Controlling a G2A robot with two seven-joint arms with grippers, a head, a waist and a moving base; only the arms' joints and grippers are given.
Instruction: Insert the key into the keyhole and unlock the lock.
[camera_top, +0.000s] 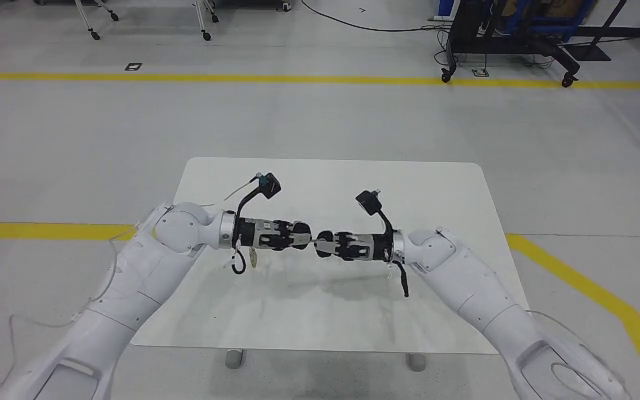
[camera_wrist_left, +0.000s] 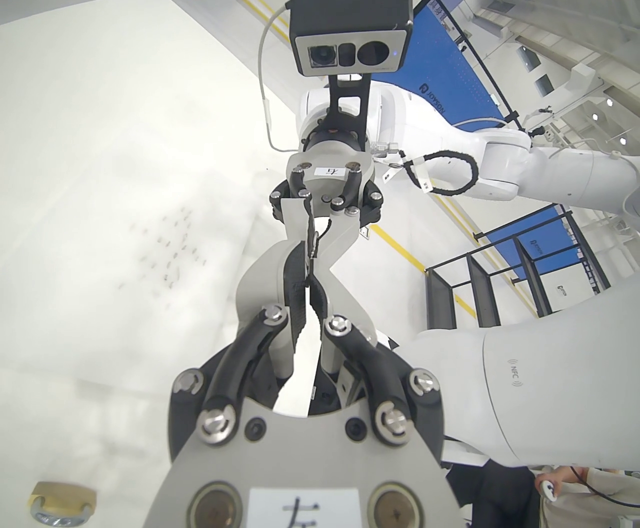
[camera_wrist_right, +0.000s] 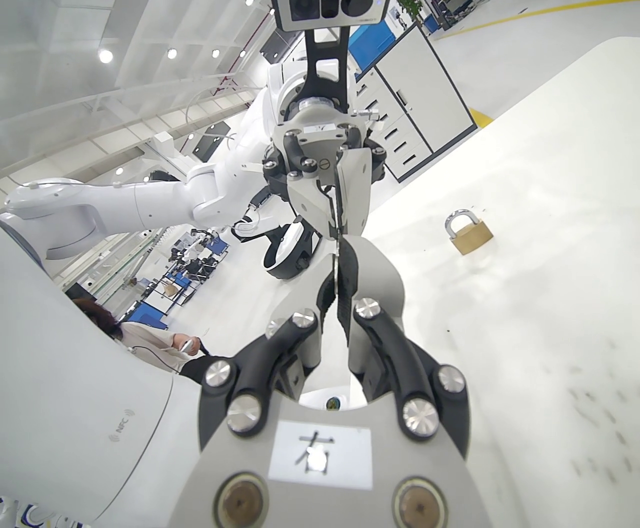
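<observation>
While left gripper at 9 o'clock meets right gripper at 3 tip to tip, both pinched closed, padlock standing on table

I see two arms in glossy white shells, the left tool and right tool grey metal with black linkages, silver screws, black ribbed pads, white handwritten labels and looped black cables.

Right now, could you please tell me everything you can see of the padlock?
The padlock has a brass-coloured block body and a shiny silvery metal shackle that looks closed, both legs in the body. It seems to stand upright on the white table, with nothing else touching it. Its keyhole cannot be made out.
</observation>
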